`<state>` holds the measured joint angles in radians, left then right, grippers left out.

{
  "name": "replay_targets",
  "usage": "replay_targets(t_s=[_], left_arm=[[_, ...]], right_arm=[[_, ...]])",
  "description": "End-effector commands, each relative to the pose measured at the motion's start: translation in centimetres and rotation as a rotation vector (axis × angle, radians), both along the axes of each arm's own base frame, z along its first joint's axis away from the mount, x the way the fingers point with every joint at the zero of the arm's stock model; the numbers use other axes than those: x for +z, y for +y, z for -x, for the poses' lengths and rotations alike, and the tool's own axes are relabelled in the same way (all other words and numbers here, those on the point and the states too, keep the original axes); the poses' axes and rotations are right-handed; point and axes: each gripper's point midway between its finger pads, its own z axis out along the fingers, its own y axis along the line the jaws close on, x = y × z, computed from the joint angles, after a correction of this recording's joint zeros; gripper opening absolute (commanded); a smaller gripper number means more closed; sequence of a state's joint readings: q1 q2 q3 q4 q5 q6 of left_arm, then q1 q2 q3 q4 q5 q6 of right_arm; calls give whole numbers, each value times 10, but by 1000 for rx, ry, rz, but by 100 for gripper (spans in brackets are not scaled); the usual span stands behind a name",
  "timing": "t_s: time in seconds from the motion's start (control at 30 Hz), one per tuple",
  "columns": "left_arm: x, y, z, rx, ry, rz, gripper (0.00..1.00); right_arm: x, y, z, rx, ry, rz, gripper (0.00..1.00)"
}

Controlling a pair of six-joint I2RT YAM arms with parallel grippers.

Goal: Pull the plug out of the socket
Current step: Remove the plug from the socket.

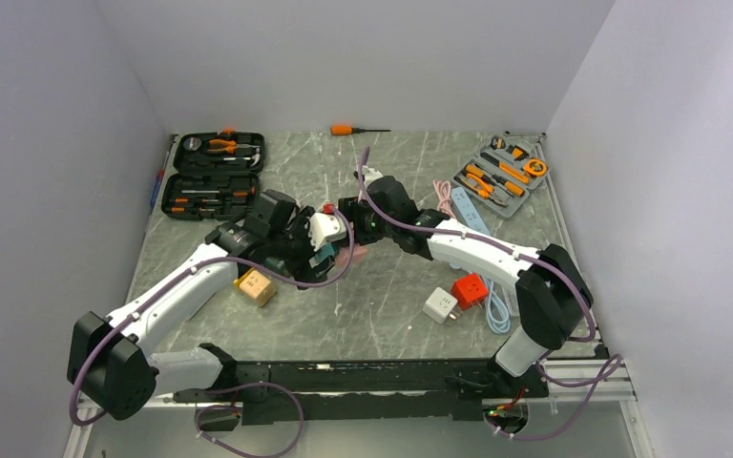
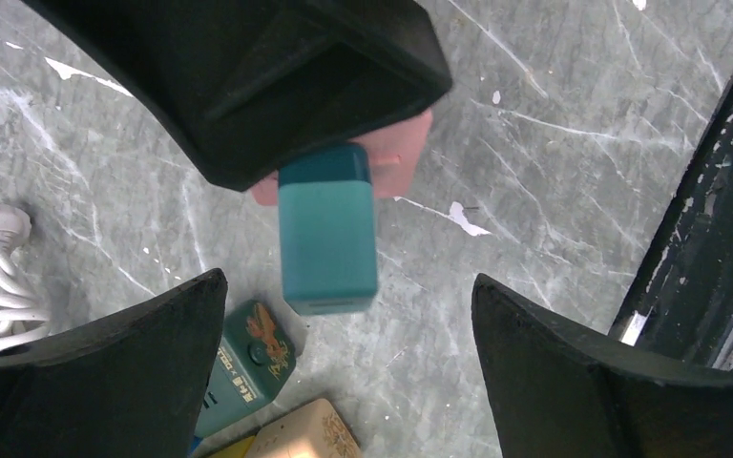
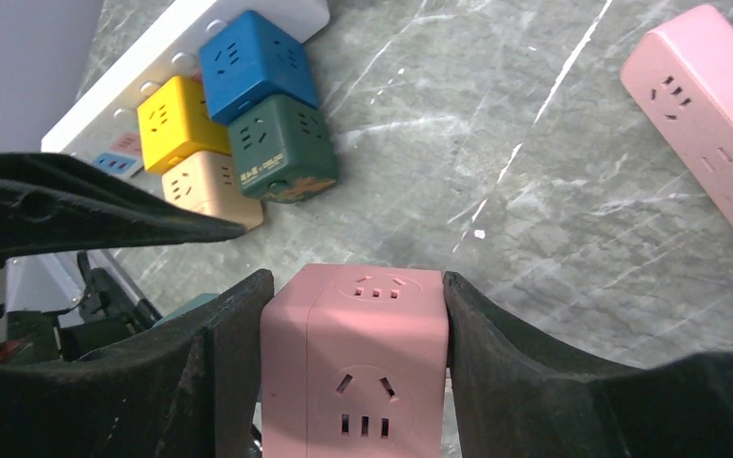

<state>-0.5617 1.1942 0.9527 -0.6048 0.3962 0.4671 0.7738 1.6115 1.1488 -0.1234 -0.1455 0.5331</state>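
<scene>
Right gripper (image 3: 353, 320) clamps pink cube socket (image 3: 348, 401) mid-table. Teal rectangular plug (image 2: 327, 229) juts from socket, between spread fingers of left gripper (image 2: 348, 286), clear gaps both sides. Green cube socket (image 2: 248, 361) near left finger. Grey marbled tabletop (image 1: 382, 305), pale walls (image 1: 344, 57) on three sides.

Count: 1 pink cube socket (image 3: 353, 372), 4 clustered cube sockets (image 3: 282, 153), 1 teal plug (image 2: 327, 234), 2 tool kits (image 1: 217, 175), 1 screwdriver (image 1: 344, 129).

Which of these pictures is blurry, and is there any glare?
Top external: evenly lit, soft shadows, no glare. Left wrist: the teal plug looks slightly soft; the black fingers are dark, featureless shapes. Right wrist: the pink socket cube is crisp, its holes readable.
</scene>
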Motion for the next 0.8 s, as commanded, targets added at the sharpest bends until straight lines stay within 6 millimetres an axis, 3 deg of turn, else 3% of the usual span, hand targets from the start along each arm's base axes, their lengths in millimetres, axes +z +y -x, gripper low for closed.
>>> replay_targets(t_s=[0.0,0.07,0.13,0.5,0.57,0.6,0.63,0.7,0.77], left_arm=[[16,-12,-16,9,-55,31,99],[13,-14,-14,2,-41,24,99],[12,-16,-13,-4,-31,18,91],[0,-24,-17,9,14,-28,32],[-1,-23,-19,16,7,-36,14],[-1,-21,-20,27,1,-43,3],[0,-20,-21,30,-5,-45,0],[2,-19,-19,24,-15,-44,0],[6,-18,-17,14,-27,-36,0]], right_arm=[[36,11,5,39,-32,-124,3],[38,11,5,40,-33,-125,3],[38,11,4,35,-34,-117,3],[36,16,10,30,-37,-87,4],[34,15,11,30,-31,-83,6],[31,14,12,30,-30,-79,9],[31,13,14,34,-28,-79,16],[28,9,17,34,-27,-72,26],[31,3,19,37,-37,-77,43]])
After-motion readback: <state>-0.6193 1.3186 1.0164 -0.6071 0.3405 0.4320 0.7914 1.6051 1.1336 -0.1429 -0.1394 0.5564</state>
